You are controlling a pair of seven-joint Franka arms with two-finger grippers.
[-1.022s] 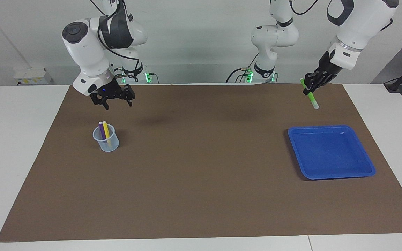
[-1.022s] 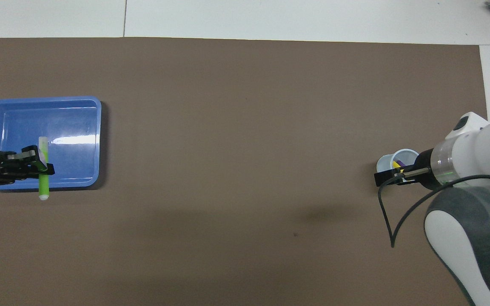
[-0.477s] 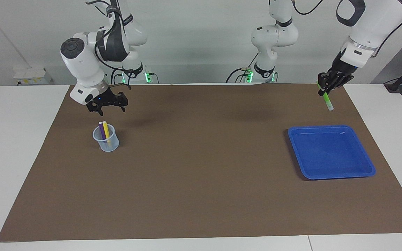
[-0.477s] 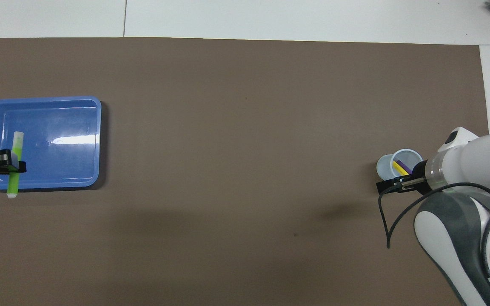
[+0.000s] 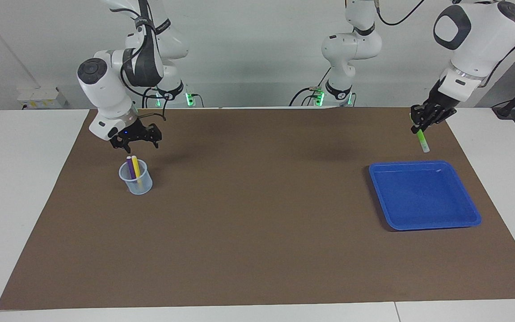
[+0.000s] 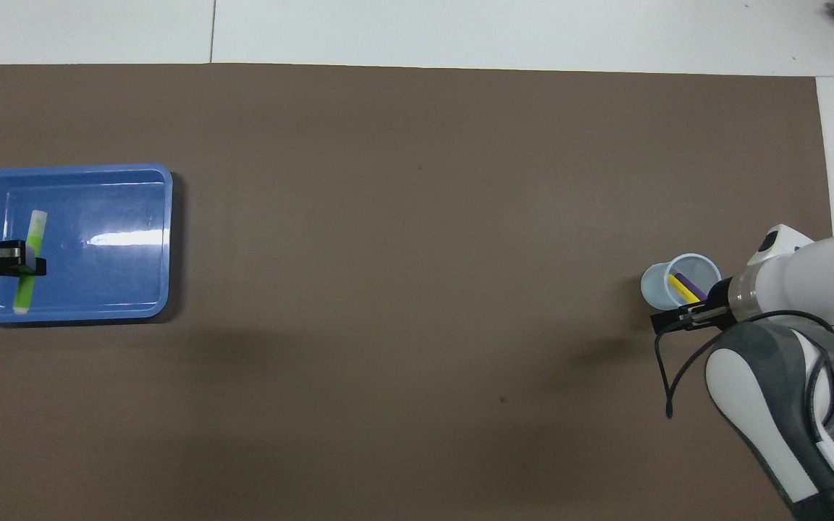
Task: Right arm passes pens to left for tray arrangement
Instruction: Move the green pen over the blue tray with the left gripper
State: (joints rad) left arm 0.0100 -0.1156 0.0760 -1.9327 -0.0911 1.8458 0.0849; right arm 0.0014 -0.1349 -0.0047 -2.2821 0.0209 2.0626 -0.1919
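The left gripper (image 5: 422,126), its fingers clenched on the green pen (image 5: 423,141), holds it in the air over the blue tray (image 5: 463,222) at the left arm's end of the bench (image 5: 257,250). The pen hangs tilted, pale tip downward, gripped near its middle. In the overhead view it appears above the tray's outer edge rather than its middle.

At the right arm's end of the bench, the right gripper (image 5: 136,139) hovers with fingers spread apart just above the small clear cup (image 5: 136,180), where the yellow pen (image 5: 136,167) and the purple pen (image 5: 130,166) stand leaning side by side, tips up past the rim.

Risks from here: let go from this height, the slim green pen would likely bounce or roll, and so close to the low rim it could land on the brown mat instead of inside. A tilted drop would make it pivot on its tip. At the cup, the two pens lean so close together that a descending grab may pinch both, or nudge the light cup over.

The green pen is bright lime, slender and smooth, with a whitish cap.
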